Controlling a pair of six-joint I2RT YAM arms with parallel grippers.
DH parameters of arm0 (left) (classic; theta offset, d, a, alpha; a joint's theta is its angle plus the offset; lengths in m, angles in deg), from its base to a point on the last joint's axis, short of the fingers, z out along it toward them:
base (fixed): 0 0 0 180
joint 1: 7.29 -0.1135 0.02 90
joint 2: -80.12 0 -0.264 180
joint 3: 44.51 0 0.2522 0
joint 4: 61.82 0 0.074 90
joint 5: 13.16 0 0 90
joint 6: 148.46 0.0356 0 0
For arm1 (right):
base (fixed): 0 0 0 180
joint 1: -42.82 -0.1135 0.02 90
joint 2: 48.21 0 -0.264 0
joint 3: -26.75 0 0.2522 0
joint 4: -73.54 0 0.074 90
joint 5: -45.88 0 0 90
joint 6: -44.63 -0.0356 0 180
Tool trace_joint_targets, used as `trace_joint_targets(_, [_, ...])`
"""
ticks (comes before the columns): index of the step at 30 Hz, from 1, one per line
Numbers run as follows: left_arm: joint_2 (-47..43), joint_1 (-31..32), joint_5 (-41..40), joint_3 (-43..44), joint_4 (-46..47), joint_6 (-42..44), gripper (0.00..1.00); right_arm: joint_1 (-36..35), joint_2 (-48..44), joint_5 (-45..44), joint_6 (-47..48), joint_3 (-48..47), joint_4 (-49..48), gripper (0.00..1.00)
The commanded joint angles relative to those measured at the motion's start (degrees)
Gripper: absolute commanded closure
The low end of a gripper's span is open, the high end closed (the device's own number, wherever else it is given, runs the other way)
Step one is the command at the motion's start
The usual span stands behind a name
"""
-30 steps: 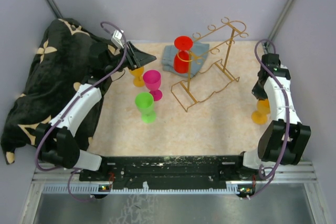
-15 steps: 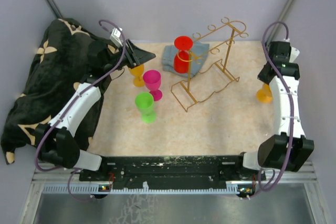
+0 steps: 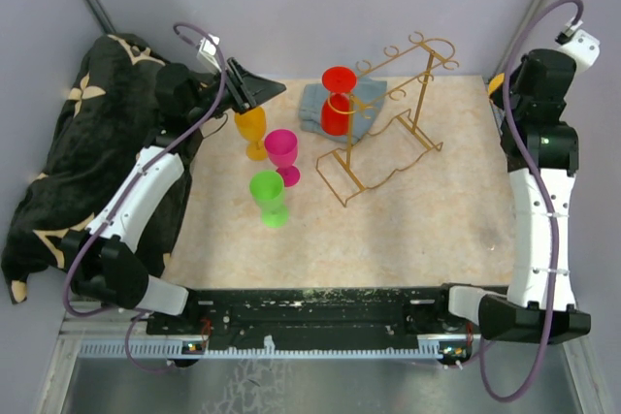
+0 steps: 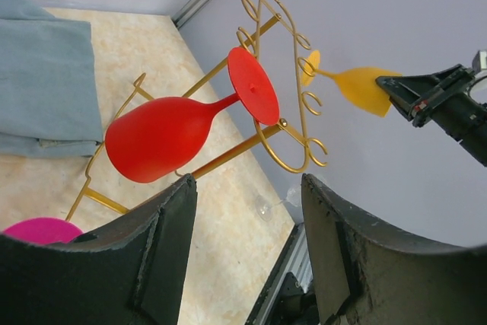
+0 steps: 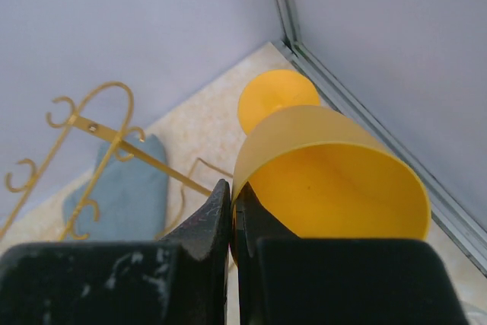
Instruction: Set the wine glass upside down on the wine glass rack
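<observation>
Carrying the yellow wine glass (image 5: 335,180), rim pinched in the right gripper's (image 5: 231,207) clenched jaws high at the far right corner, needs foot-up tilt and stem slid into the wine glass rack (image 3: 423,104) beside the red wine glass (image 3: 337,109); left gripper (image 4: 247,188) jaws released, empty.

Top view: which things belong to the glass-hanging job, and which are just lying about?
Job: wine glass rack, yellow glass pinched by the right gripper, red glass hung on the rack.
Lying about: blue cloth, black blanket, orange glass, pink glass, green glass.
</observation>
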Motion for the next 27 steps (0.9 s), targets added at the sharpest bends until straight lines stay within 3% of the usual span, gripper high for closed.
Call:
trace_joint_targets(1, [0.9, -0.2, 0.3, 3.8, 0.7, -1.7, 0.37, -0.5, -4.6, 2.0, -0.7, -3.7, -12.6, 1.0])
trace_joint_targets(11, [1.4, 0.1, 4.6, 4.2, 11.2, -10.4, 0.37, -0.6, -12.7, 24.7, -10.6, 2.7, -37.1, 1.0])
trace_joint_targets(20, [2.2, 1.2, 7.8, 4.0, 27.6, -24.3, 0.37, -0.6, -8.1, 51.8, -39.6, 7.6, -69.2, 1.0])
trace_joint_targets(27, [5.1, 2.6, 8.9, 4.1, 42.4, -36.6, 0.36, -0.7, -0.6, 61.2, -64.4, 11.9, -98.8, 1.0])
